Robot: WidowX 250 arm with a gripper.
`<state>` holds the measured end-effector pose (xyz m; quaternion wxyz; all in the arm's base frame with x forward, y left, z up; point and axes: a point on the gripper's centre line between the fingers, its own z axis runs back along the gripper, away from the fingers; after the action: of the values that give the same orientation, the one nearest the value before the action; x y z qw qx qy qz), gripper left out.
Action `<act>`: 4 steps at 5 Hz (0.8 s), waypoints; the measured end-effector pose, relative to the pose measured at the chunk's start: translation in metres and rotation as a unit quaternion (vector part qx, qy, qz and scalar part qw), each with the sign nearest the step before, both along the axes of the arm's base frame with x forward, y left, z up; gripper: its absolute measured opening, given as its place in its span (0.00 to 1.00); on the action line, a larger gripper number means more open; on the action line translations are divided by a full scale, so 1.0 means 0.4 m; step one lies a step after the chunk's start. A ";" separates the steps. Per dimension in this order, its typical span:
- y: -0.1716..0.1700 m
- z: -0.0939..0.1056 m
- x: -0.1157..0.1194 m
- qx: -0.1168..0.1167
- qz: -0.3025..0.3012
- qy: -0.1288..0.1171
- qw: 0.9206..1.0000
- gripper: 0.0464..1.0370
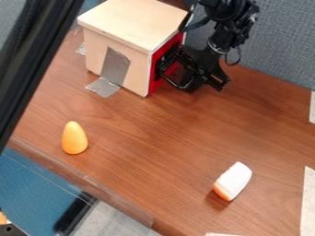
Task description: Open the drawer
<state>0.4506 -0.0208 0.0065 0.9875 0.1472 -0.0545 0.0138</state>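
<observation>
At the top of the camera view, the black gripper [178, 76] is low against the red front [155, 83] of a light wooden box, which holds the drawer. The box [126, 23] has its red face turned to the right, toward the arm. The gripper covers much of that face, so the drawer's handle is hidden and I cannot tell how far the drawer stands out. How the fingers stand is unclear among the dark parts.
Silver tape [115, 69] fixes the box's side to the brown table [160, 152]. A yellow-orange egg-shaped object [74, 138] stands at the left, and a white and orange piece [233, 180] lies at the lower right. A dark post [31, 50] crosses the upper left.
</observation>
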 end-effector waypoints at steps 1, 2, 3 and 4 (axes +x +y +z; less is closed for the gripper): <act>-0.054 0.015 -0.016 -0.012 -0.007 0.012 1.000 0.09; -0.131 0.033 -0.022 -0.028 -0.017 0.014 0.999 0.09; -0.190 0.057 -0.023 -0.034 -0.024 0.009 0.999 0.09; -0.244 0.056 -0.032 -0.036 -0.034 0.012 0.999 0.09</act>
<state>0.4379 -0.1184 0.0288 0.9927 0.1094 -0.0474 -0.0193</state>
